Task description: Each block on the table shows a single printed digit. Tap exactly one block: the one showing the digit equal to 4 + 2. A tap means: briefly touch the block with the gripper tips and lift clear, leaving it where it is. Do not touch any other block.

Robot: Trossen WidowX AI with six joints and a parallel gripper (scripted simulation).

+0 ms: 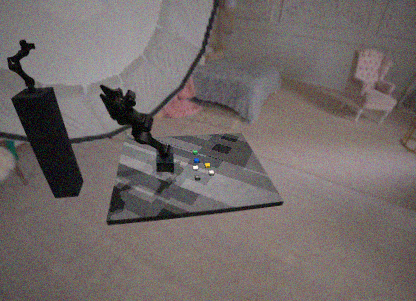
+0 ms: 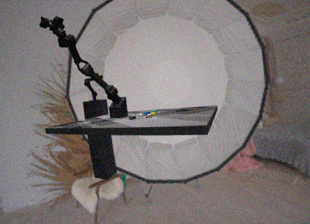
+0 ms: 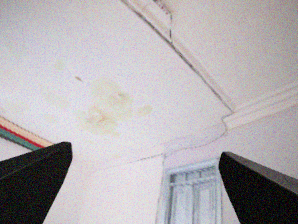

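Small blocks lie on the table in front of the arm's base: a green block [image 1: 195, 152] [image 2: 154, 111], a blue block [image 1: 196, 160] [image 2: 147, 113], a yellow block [image 1: 207, 165] [image 2: 153, 114], a white block [image 1: 195, 167] [image 2: 139, 114], another white block [image 1: 211, 173] [image 2: 149, 116] and a dark block [image 1: 197, 178] [image 2: 132, 117]. They are too small to read any digit. My gripper [image 1: 102, 91] [image 3: 147, 156] is open and empty, raised high above the table and turned away from the blocks. The wrist view shows no block.
The table [image 1: 240, 194] [image 2: 179, 130] carries the arm's black base [image 1: 165, 164] [image 2: 118, 109]. A black pillar [image 1: 50, 144] [image 2: 102, 155] with a smaller dark arm [image 1: 17, 64] [image 2: 90, 89] on top stands behind. A large round frame is in the background.
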